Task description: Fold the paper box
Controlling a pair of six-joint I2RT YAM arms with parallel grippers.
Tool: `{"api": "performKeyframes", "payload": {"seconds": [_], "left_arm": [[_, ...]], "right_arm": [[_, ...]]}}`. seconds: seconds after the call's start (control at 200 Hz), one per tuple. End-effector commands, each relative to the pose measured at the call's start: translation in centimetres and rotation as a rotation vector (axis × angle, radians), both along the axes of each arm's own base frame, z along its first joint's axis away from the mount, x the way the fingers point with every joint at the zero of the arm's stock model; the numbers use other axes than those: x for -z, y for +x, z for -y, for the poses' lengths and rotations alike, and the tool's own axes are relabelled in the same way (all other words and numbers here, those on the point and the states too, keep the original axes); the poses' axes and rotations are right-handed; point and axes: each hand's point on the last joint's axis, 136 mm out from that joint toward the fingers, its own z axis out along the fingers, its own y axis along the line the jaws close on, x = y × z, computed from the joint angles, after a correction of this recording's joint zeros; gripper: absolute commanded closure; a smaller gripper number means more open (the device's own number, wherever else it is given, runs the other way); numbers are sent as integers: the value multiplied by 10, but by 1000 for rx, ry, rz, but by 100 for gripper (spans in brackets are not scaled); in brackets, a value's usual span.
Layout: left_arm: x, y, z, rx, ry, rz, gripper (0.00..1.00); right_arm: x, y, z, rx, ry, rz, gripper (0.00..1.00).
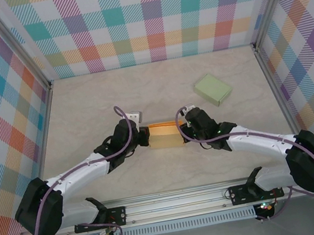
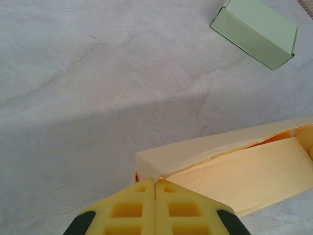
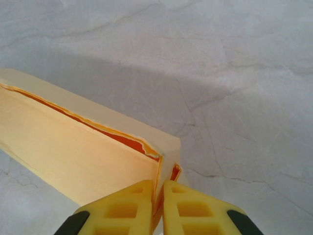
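1. the box (image 1: pixel 165 135) lies on the worktop (image 1: pixel 88 105) between your two arms, long axis running left to right, one end towards each arm.
2. your left fingers (image 2: pixel 132 211) are pressed together at its left corner; you cannot tell whether paper sits between them.
3. your right fingers (image 3: pixel 128 208) are clamped on the paper edge at the right end.
4. neither arm is nearer, so the fold likely needs both ends.

Pale marbled table (image 1: pixel 83 106); green box (image 1: pixel 213 89) lies on it.
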Motion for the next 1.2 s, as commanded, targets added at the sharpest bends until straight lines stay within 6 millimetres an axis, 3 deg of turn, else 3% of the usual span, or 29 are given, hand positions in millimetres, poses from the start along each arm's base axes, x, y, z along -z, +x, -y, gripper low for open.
{"api": "performKeyframes", "payload": {"seconds": [0.0, 0.115, 0.225, 0.485, 0.595, 0.66, 0.805, 0.91, 0.99, 1.195], "left_arm": [[34, -20, -2, 39, 62, -98, 91], [20, -17, -1, 43, 49, -62, 86], [-5, -12, -5, 33, 55, 9, 75], [-57, 0, -37, -32, 205, 183, 51], [-72, -5, -24, 115, 240, 270, 46], [-72, -14, -8, 302, 302, 360, 43], [-60, -46, 21, 703, 401, 614, 23], [-57, -53, 27, 823, 417, 692, 18], [-49, -55, 29, 898, 451, 690, 0], [-29, -41, 35, 960, 529, 628, 0]], "right_arm": [[18, -8, -4, -58, -61, 13, 87], [24, -8, -4, -60, -90, 11, 87], [26, -7, -5, -64, -101, 7, 87], [23, -6, -6, -70, -106, 13, 87], [22, -5, -7, -70, -110, 10, 87], [23, -5, -7, -72, -111, 7, 87], [22, -5, -9, -75, -109, 6, 86], [21, -5, -9, -75, -110, 5, 86], [20, -5, -9, -76, -107, 6, 86], [18, -6, -10, -79, -100, 10, 86]]}}
